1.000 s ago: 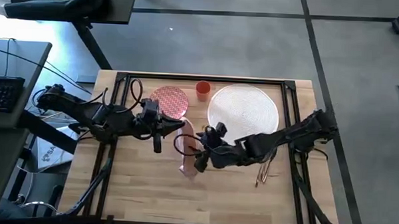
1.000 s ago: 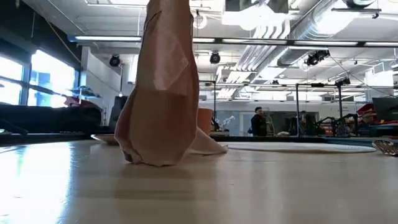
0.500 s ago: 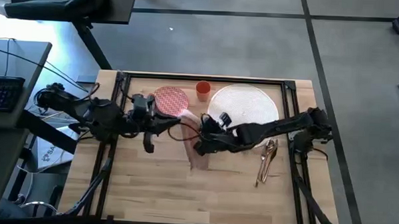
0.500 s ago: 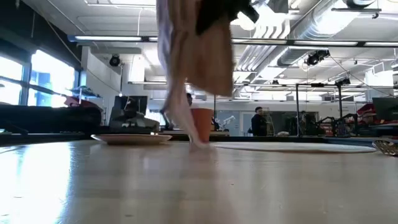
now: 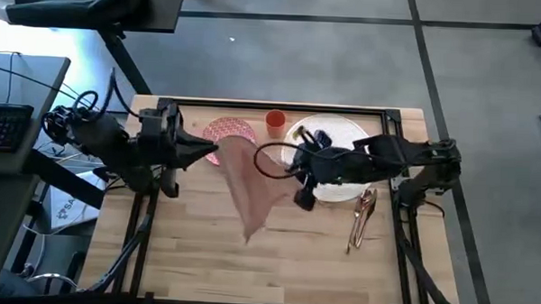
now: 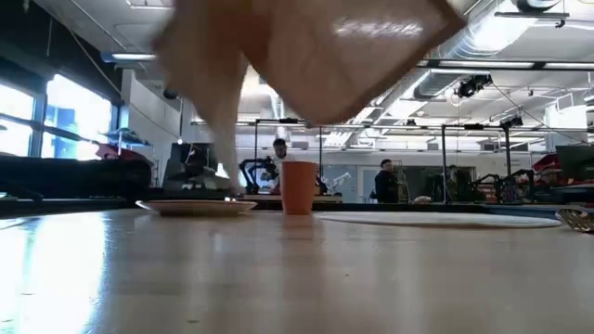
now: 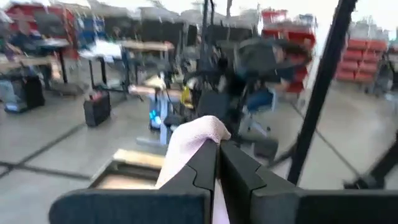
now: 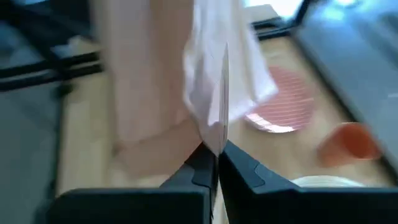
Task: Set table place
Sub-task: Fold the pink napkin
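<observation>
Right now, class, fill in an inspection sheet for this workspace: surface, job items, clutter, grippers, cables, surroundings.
Surface: light wood table with a black frame.
Job items: beige napkin held up and spread between both grippers, clear of the table in the low view; red-patterned plate partly under it; orange cup upright between plate and white placemat; copper cutlery lying beside the placemat.
Clutter: nothing seen.
Grippers: left gripper shut on one napkin corner; right gripper shut on another, over the placemat's edge.
Cables: black loops on both arms, one arcing beside the napkin.
Surroundings: grey desk with keyboard; a person far off.
</observation>
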